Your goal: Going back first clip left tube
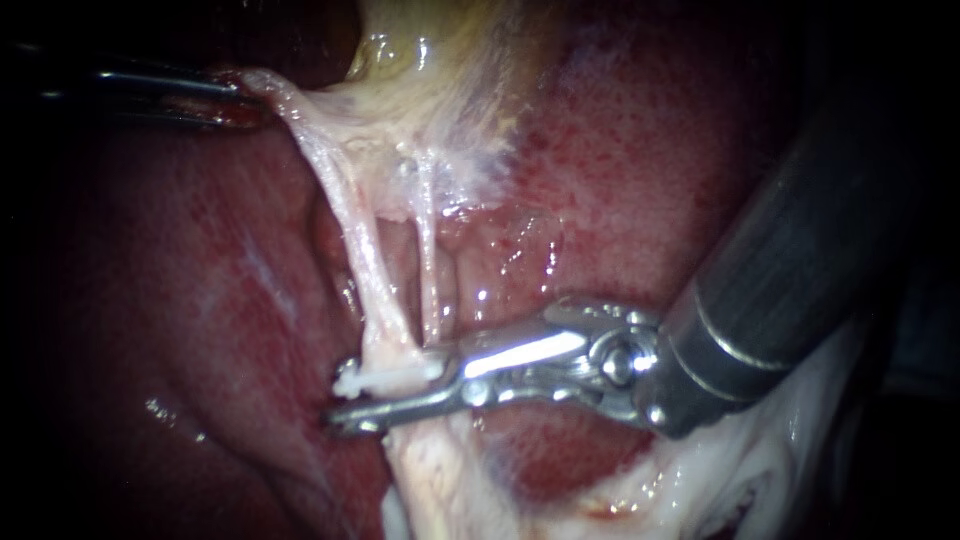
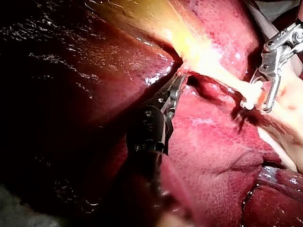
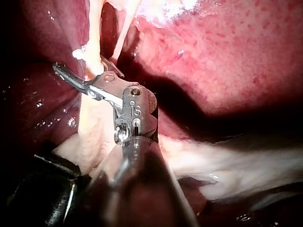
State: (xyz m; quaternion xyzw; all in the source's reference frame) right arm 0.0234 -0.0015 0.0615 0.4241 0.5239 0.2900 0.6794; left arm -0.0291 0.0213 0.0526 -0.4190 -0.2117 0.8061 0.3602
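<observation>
**A:** Where's the clip?

**B:** The clip [image 1: 390, 378] sits low on the left tube [image 1: 365, 260], just above where that tube widens into the white tissue [image 1: 440, 480].

**A:** Axis?

**B:** Long axis is approx level in the endo view, crossways to the tube. The tube itself runs steeply, upper left down to lower right. The clip's knobby end points to the view's left, and the other end points toward the hinge of the right instrument [image 1: 360, 400].

**A:** That instrument's tool?

**B:** It comes in from the right on a thick dark shaft. The tool is narrowly spread, w/ a gap showing btw the jaws and the left tube passing through it. The clip lies along the upper jaw and the lower jaw is bare just beneath. Can't tell whether the clip and upper jaw touch.

**A:** Second tube?

**B:** The right tube [image 1: 432, 260] is thinner and just beside the left one. It drops out of sight behind the upper jaw.

**A:** Other side?

**B:** The left instrument [image 1: 235, 95] is at upper left, well apart from the clip. Its tool is clamped on a pale strand [image 1: 275, 90], which is stretched taut — the left wrist view shows both jaws closed onto it. Dark red liver [image 1: 180, 300] lies all around.
</observation>
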